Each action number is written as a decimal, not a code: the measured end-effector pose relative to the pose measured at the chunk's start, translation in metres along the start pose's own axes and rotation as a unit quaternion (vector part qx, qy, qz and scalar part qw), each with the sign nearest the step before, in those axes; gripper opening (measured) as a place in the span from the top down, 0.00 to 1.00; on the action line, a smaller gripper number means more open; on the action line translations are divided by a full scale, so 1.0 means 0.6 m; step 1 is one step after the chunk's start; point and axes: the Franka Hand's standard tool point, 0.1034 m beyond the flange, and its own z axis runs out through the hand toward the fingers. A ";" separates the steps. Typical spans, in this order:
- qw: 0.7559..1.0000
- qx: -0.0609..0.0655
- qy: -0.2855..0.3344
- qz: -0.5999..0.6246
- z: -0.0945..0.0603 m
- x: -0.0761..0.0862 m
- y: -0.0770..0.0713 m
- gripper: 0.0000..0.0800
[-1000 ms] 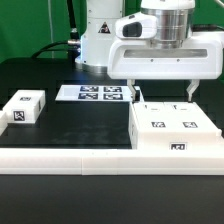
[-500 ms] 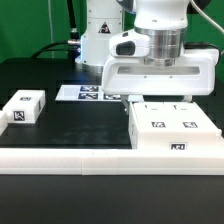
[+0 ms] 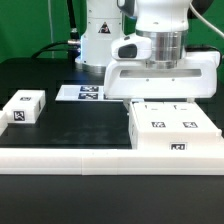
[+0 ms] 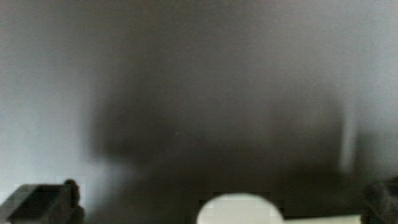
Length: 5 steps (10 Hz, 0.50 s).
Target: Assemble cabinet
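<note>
The cabinet (image 3: 175, 130) is a white square-sided box with black-and-white tags, standing at the exterior view's right on the black table. My gripper (image 3: 160, 101) hangs low just behind the cabinet's far side. Its jaws are spread wide, and the fingertips are mostly hidden against the box. The wrist view is blurred. It shows my gripper (image 4: 217, 206) with dark fingers (image 4: 43, 204) at both edges and a white rounded shape (image 4: 240, 211) between them. Nothing is held.
A small white tagged block (image 3: 25, 107) lies at the exterior view's left. The marker board (image 3: 88, 93) lies flat behind it, near the robot base. A white ledge (image 3: 60, 158) runs along the table's front.
The gripper has come down behind the cabinet to below its top and shifted slightly toward the exterior view's left. Its jaws stay wide open.
</note>
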 end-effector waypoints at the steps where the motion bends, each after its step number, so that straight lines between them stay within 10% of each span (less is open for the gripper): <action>1: 1.000 0.001 0.006 0.001 0.002 0.004 0.003 0.00; 5: 1.000 0.002 0.007 -0.006 0.004 0.007 0.009 0.00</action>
